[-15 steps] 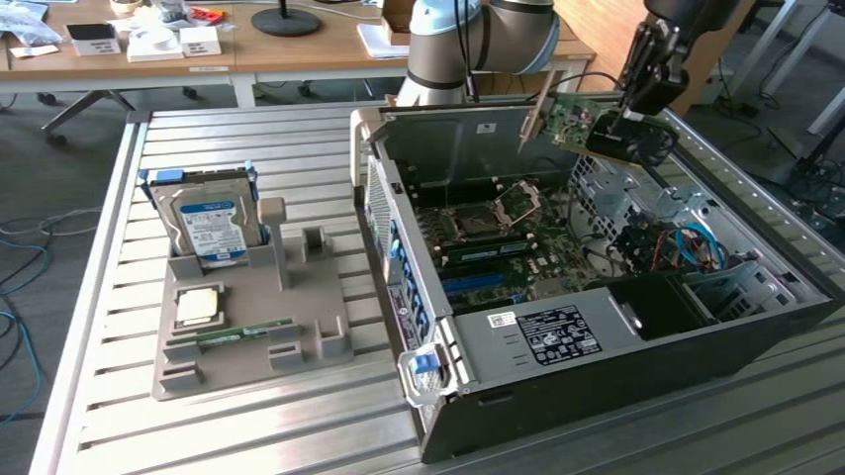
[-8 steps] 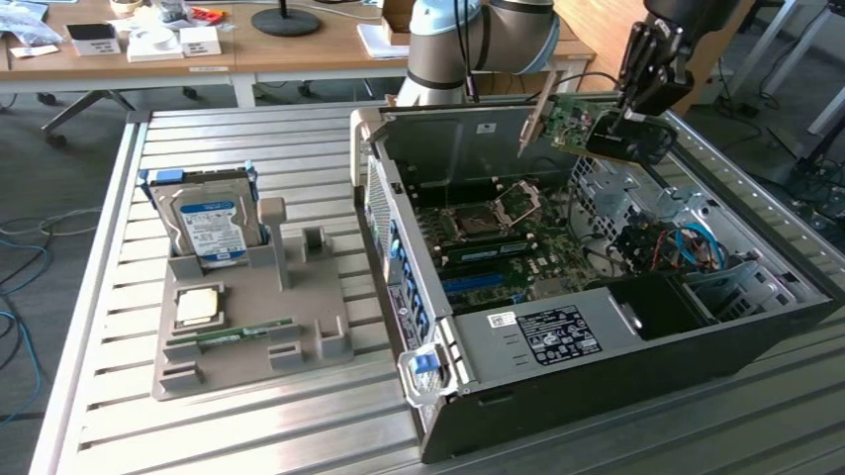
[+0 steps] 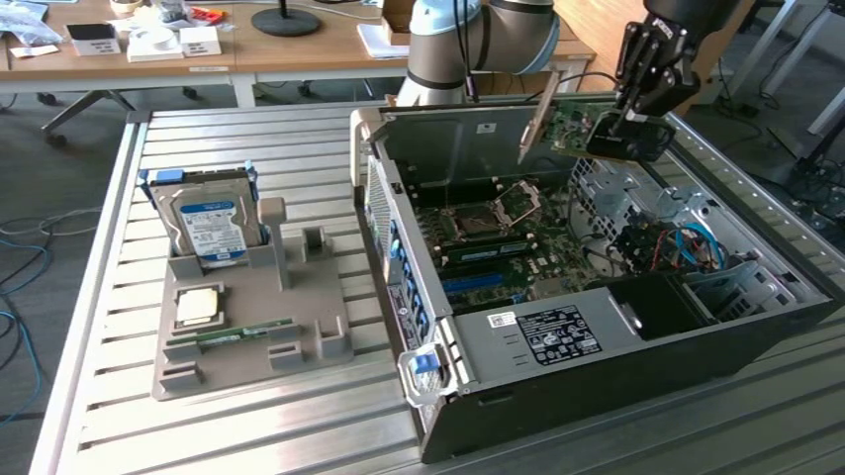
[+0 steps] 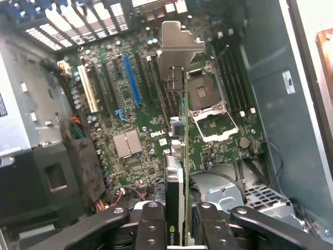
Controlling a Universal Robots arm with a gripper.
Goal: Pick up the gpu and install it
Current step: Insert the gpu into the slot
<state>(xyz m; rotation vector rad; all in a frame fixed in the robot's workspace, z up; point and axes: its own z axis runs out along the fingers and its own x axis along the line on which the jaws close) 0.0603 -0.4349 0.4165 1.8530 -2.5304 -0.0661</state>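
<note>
While the gripper (image 3: 631, 117) hangs over the far right part of the open computer case (image 3: 634, 391), by the exterior view's right, its jaws pinch the gpu (image 3: 571, 124) at the fan end, with the card on edge between the fingers (image 4: 151, 224). The gpu is in the air above the motherboard (image 4: 130, 146), not seated. Its long axis runs straight out from the jaws toward the silver bracket (image 4: 179, 44), roughly parallel to the blue slot (image 4: 132, 78). The slot lies below and off to one side of the card's lower edge, so I judge the two are apart and not lined up.
</note>
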